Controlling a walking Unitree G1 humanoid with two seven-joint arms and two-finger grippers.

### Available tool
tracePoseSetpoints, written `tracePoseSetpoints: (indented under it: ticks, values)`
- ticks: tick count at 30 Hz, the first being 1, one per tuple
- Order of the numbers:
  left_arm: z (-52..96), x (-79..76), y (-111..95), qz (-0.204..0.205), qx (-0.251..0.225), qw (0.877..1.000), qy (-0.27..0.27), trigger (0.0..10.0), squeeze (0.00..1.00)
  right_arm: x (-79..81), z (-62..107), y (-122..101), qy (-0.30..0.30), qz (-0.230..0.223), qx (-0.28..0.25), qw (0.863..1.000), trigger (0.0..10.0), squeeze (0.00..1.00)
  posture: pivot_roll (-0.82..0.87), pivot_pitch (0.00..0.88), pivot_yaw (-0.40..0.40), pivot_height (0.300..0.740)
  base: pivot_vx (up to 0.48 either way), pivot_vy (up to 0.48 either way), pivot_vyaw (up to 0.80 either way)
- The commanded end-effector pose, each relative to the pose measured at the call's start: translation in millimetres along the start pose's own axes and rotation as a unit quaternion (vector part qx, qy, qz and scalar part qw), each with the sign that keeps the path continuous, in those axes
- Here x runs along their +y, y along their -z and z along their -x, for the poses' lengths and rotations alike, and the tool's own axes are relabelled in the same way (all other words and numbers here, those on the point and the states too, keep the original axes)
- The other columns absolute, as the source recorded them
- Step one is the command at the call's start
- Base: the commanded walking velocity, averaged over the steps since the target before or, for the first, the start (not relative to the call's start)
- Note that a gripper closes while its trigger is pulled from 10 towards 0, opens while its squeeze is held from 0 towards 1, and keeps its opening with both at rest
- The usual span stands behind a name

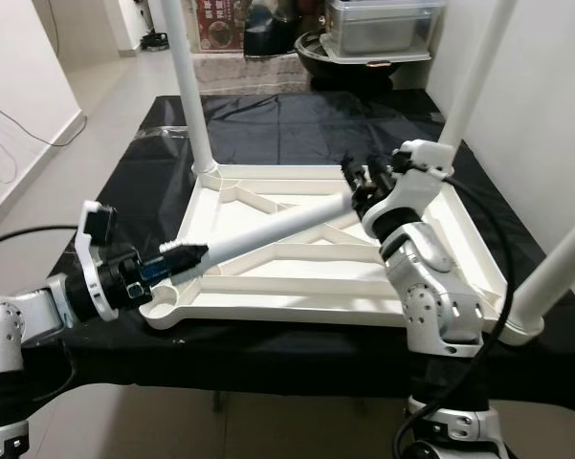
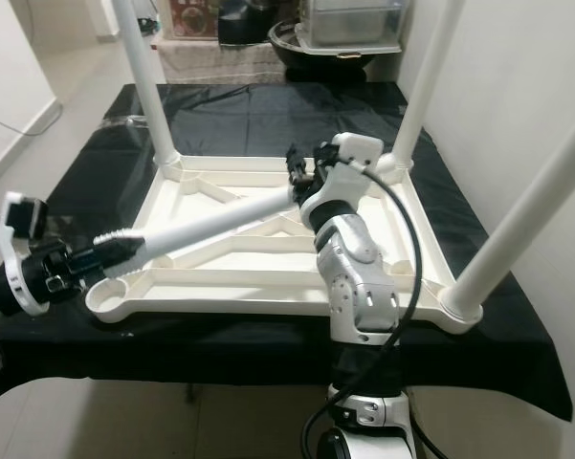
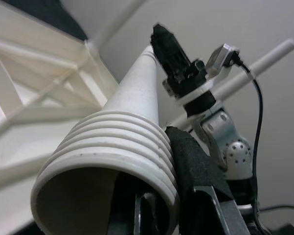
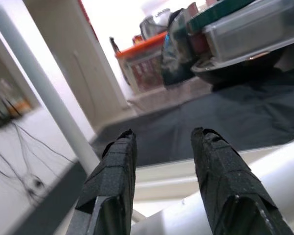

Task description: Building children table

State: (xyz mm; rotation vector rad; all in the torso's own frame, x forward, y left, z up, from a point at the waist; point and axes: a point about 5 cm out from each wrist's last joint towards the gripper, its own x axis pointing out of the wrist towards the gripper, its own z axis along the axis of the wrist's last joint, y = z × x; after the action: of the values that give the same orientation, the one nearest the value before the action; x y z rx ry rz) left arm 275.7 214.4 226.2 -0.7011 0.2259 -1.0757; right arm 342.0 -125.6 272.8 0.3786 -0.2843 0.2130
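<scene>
Loose white leg held slanting over the upturned tabletop on a black cloth.

The left gripper clamps the leg's ribbed end above the near-left socket. The right gripper sits at the leg's far end, fingers parted, leg just beneath them; whether they touch it I cannot tell. Three legs stand upright in the other corners, one far-left.
</scene>
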Motion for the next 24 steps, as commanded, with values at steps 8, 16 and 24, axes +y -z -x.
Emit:
tracePoseSetpoints:
  ticks: [8, 16, 24]
  values:
    - [8.9, -8.9, -3, -0.050, -0.079, 0.995, -0.024, 0.0, 0.00, -2.0, -6.3, -13, -0.005, -0.133, -0.024, 0.991, 10.0, 1.00, 0.11, 0.048, -0.012, 0.740, 0.000, 0.000, 0.00]
    - [12.5, -7.7, 4, -0.060, -0.120, 0.989, -0.057, 0.0, 0.00, -3.5, 1.1, 13, -0.032, -0.184, 0.059, 0.981, 10.0, 0.97, 0.11, 0.044, -0.018, 0.740, 0.000, 0.000, 0.00]
    - [-10.0, -14.4, 20, -0.054, -0.111, 0.991, -0.057, 10.0, 0.00, 16.3, 20.4, 47, -0.107, -0.335, 0.156, 0.923, 10.0, 0.00, 0.10, 0.049, -0.029, 0.740, 0.000, 0.000, 0.00]
